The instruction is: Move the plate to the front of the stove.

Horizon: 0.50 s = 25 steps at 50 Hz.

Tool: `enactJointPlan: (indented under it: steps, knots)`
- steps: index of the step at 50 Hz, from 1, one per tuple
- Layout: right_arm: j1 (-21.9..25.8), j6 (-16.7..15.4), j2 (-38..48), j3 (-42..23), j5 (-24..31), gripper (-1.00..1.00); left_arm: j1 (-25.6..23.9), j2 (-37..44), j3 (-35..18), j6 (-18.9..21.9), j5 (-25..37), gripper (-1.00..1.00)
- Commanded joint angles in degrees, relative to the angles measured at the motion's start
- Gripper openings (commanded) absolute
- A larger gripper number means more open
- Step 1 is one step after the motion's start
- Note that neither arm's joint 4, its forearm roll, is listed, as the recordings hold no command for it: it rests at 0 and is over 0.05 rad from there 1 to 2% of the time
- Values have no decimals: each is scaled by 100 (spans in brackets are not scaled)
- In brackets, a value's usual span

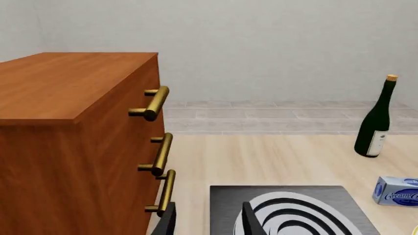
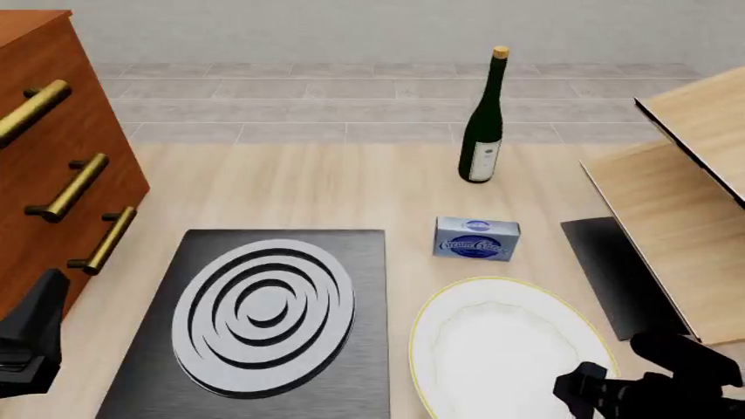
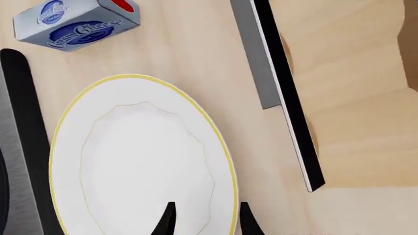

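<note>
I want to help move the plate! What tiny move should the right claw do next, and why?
Probably lower the right claw a little onto the plate rim and close. Its open fingers already straddle the near right edge, and the plate lies flat beside the stove, not yet in front of it.

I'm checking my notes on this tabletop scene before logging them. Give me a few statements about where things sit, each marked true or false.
1. The plate lies to the right of the stove in the front view. True.
2. The wine bottle lies on its side. False: it stands upright.
3. The cream cheese box sits between the bottle and the plate. True.
4. The right gripper is above the stove. False: it hangs over the plate's near rim.
5. The plate holds food. False: it is bare.
</note>
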Motion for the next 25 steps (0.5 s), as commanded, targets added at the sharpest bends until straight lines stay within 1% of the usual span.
enactJointPlan:
  steps: [1,3,5,6,15,21,25]
  knots:
    - [106,-349,591,82,-781,100,0,-1,0,-1,0,100]
    - [113,-344,544,66,-721,100,0,1,0,-1,0,100]
    - [153,-284,564,96,-782,100,-2,0,0,-1,0,100]
    - [137,-290,535,77,-756,-100,0,1,0,0,0,100]
    - [113,-296,526,38,-729,-100,1,-1,0,-1,0,100]
    - [103,-292,307,67,-581,-100,-1,0,0,1,0,100]
    - [71,-315,46,69,-350,-100,1,0,0,-1,0,100]
